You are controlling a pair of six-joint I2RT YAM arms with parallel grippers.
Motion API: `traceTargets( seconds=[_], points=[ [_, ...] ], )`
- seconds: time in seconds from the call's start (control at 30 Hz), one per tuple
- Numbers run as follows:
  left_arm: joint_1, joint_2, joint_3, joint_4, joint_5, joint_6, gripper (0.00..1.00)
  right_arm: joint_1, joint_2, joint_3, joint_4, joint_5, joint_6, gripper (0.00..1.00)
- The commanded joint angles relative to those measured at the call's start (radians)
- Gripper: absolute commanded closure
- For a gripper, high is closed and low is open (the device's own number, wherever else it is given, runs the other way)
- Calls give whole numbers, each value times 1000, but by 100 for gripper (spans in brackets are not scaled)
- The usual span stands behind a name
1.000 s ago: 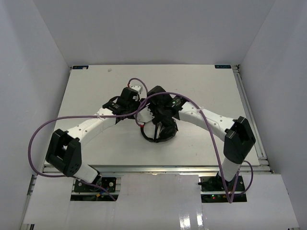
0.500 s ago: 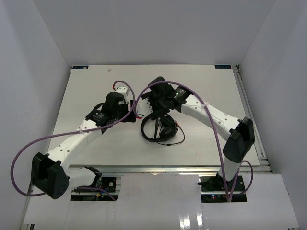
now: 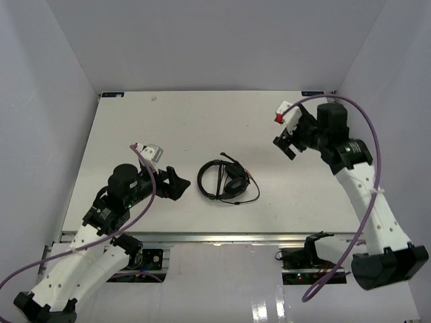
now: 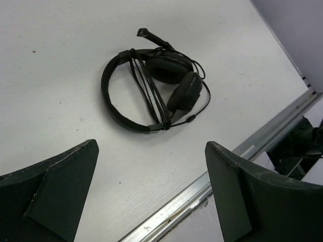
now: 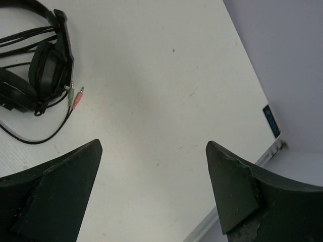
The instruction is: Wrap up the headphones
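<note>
- Both arms stand clear of the black over-ear headphones (image 3: 225, 180), which lie mid white table (image 3: 168, 121), cord wound across the headband
- Nearby, the left gripper (image 3: 174, 183) points at them, fingers spread, empty
- Far right, the right gripper (image 3: 286, 145) hangs raised, fingers spread, empty

White arm links (image 3: 363, 195), blk joints (image 3: 333, 121), purple cables (image 3: 377, 156), blk scuffed gripper fingers (image 4: 50, 191)

White table (image 3: 168, 128) enclosed by pale grey walls (image 3: 215, 40) on three sides, with a metal rail (image 3: 222, 237) along its near edge and a small blue label (image 3: 112, 95) at each far corner.
</note>
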State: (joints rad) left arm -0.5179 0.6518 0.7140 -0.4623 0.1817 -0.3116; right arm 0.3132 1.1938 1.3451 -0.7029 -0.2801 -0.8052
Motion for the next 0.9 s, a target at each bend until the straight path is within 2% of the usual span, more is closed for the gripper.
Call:
traceTargets(
  seconds=[0.0, 0.2, 0.3, 0.43, 0.57, 0.73, 0.87],
  points=[
    [-1, -133, -61, 40, 122, 8, 2, -87, -232, -240, 227, -66, 421, 10],
    [-1, -182, -78, 44, 128, -40, 2, -182, -464, -548, 368, 53, 631, 10],
    [-1, -201, -108, 61, 128, -41, 2, -205, -561, -633, 395, 115, 677, 10],
    [-1, -215, -126, 72, 122, -29, 2, -222, -610, -746, 428, 207, 711, 10],
    [-1, -184, -128, 71, 134, -24, 2, -226, -633, -822, 476, 263, 785, 10],
    [-1, -198, -135, 72, 133, -32, 2, -243, -642, -821, 486, 309, 796, 10],
    [-1, -216, -140, 71, 124, -35, 2, -245, -645, -822, 480, 275, 798, 10]
  ],
)
